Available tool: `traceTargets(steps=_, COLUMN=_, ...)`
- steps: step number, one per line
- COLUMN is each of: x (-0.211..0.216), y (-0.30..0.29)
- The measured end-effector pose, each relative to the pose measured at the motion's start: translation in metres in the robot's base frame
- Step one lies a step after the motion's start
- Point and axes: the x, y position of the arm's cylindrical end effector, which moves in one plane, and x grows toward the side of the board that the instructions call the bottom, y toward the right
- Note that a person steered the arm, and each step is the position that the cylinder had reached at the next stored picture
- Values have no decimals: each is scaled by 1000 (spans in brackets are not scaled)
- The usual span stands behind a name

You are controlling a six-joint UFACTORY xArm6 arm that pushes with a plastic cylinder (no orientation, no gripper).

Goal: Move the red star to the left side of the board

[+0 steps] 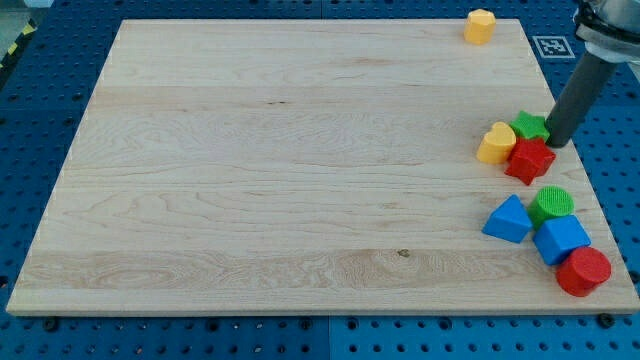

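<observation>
Nearest, red cylinder (583, 271); my tip (558, 143), holding nothing, touches green star (529, 159).

Wooden board (250, 150) carries coloured blocks clustered at the view's right

Red star (529, 159) sits flat at the right side of the frame, a little above mid-height, near the board's right edge, its points pressed up against neighbouring blocks, bright glossy red.

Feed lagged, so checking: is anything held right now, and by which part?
Nothing is held. My tip only pushes; it sits at the green star, just above-right of the red star.
</observation>
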Motion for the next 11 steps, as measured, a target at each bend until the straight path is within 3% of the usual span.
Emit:
traceTargets(steps=2, x=30, y=-25)
traceTargets(steps=6, x=6, y=-40)
traceTargets(steps=8, x=42, y=-66)
traceTargets(steps=11, x=36, y=-101)
